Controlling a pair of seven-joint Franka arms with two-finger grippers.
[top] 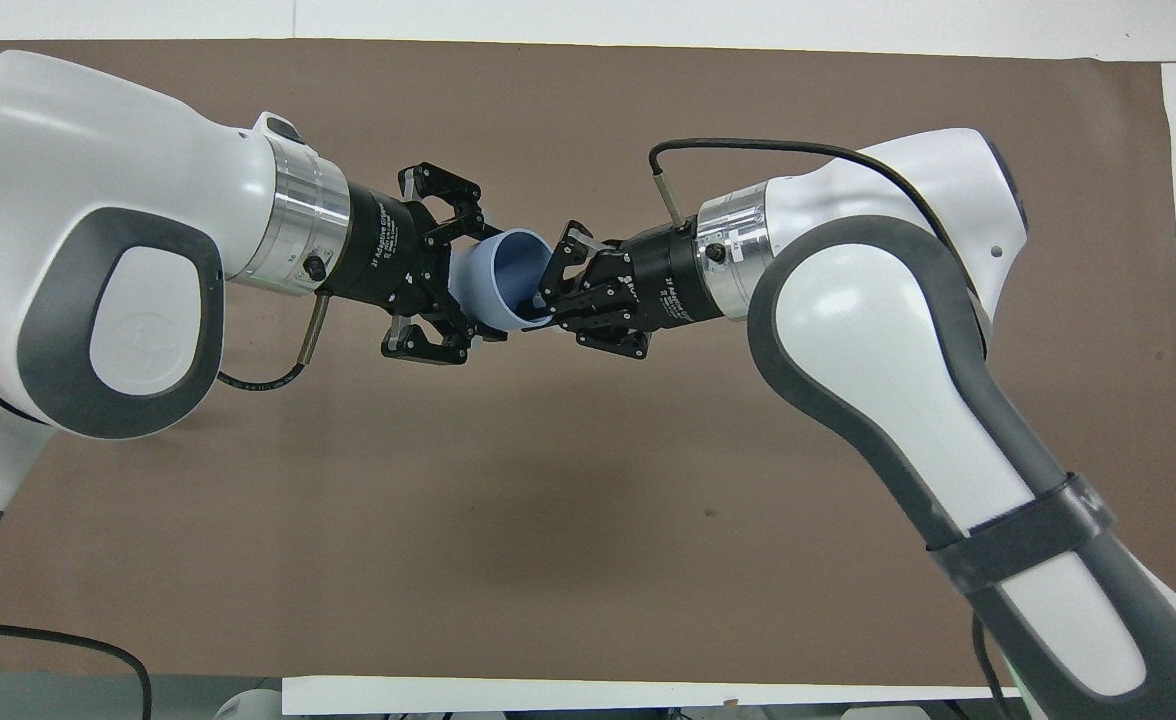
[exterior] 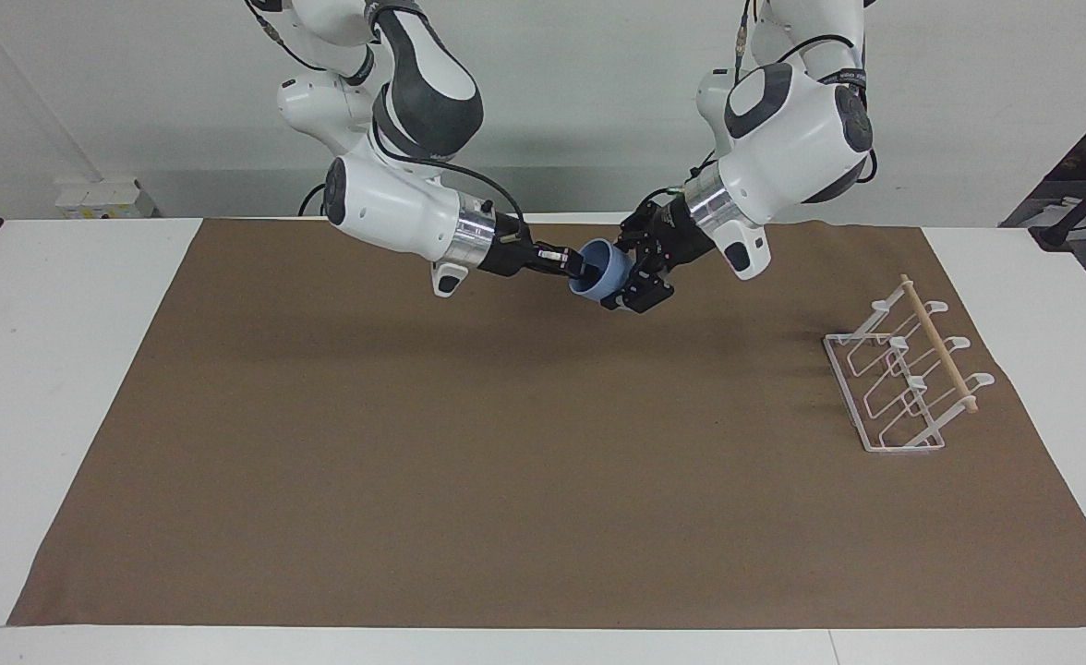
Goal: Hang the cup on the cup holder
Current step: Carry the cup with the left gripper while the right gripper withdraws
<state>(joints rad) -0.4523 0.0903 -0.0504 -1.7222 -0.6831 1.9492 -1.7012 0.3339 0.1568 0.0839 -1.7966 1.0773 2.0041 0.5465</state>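
The light-blue cup point(exterior: 600, 271) is held in the air on its side over the part of the mat near the robots, midway between the arms; it also shows in the overhead view point(top: 496, 282). My right gripper point(exterior: 573, 268) point(top: 546, 300) is shut on the cup's rim, one finger inside the mouth. My left gripper point(exterior: 633, 277) point(top: 478, 286) is closed on the cup's base end. The white wire cup holder point(exterior: 940, 349) with its wooden rod stands on the mat toward the left arm's end. It is hidden in the overhead view.
A brown mat point(exterior: 506, 462) covers most of the white table point(exterior: 63, 388). Boxes and cables lie off the table's ends by the wall.
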